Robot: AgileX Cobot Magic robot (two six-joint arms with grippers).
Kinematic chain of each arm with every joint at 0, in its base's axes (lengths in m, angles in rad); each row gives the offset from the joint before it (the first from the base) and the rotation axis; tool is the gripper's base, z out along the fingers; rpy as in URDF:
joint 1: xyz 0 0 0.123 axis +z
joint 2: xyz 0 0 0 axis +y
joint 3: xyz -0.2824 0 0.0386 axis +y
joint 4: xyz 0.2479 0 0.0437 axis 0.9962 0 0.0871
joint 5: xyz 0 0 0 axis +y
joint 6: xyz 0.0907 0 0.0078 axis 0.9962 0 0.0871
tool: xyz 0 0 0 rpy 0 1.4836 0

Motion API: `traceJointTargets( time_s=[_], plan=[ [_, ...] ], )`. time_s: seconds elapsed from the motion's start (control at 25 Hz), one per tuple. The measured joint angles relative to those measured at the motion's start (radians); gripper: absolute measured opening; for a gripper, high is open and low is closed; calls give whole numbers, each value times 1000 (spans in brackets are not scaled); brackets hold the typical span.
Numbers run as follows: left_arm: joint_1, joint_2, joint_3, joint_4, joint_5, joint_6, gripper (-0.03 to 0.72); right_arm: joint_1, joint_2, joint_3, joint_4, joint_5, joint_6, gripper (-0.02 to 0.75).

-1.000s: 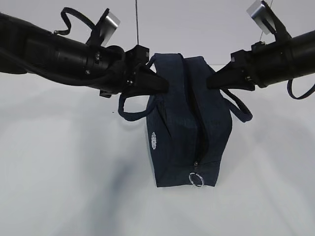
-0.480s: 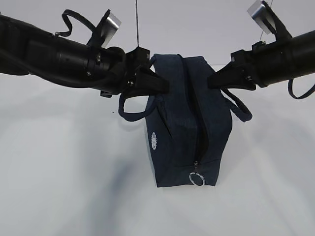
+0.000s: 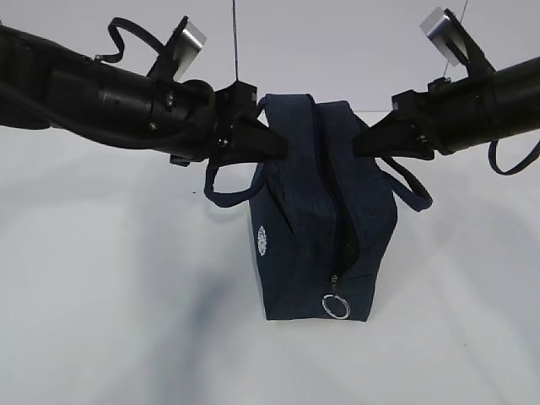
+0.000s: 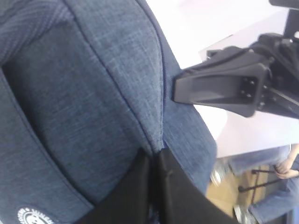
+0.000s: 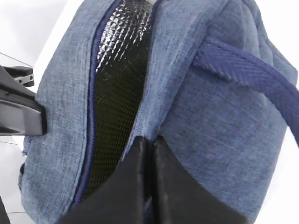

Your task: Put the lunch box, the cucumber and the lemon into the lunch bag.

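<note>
The dark navy lunch bag (image 3: 321, 219) stands on the white table, zipper open along its top, metal ring pull (image 3: 337, 306) hanging at its front. My left gripper (image 3: 283, 145) is shut on the fabric of the bag's upper left side; the left wrist view shows the pinch (image 4: 155, 156). My right gripper (image 3: 359, 142) is shut on the fabric of the upper right side, next to the opening (image 5: 148, 142). Silver-black lining (image 5: 117, 93) shows inside the opening. The lunch box, cucumber and lemon are out of view.
The bag's loop handles hang at its left (image 3: 221, 198) and right (image 3: 416, 190). A white table (image 3: 118, 321) surrounds the bag. A thin cable (image 3: 235, 38) hangs behind.
The bag has shifted only slightly; its top edges look a little more spread and the right arm has held its height. Both grips are held.
</note>
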Motion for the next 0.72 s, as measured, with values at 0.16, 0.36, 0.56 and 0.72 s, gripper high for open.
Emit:
traceJointTargets(
  time_s=[0.16,0.36,0.56,0.72],
  plan=[
    [0,0,0,-2,-24,0,-8,0,0,0,2,0,-4,8],
    [0,0,0,-4,-26,2,-8,0,0,0,2,0,-8,8],
    [0,0,0,-5,-32,2,-8,0,0,0,4,0,-14,9],
    [0,0,0,17,-37,2,-8,0,0,0,32,18,-31,27]
  ],
)
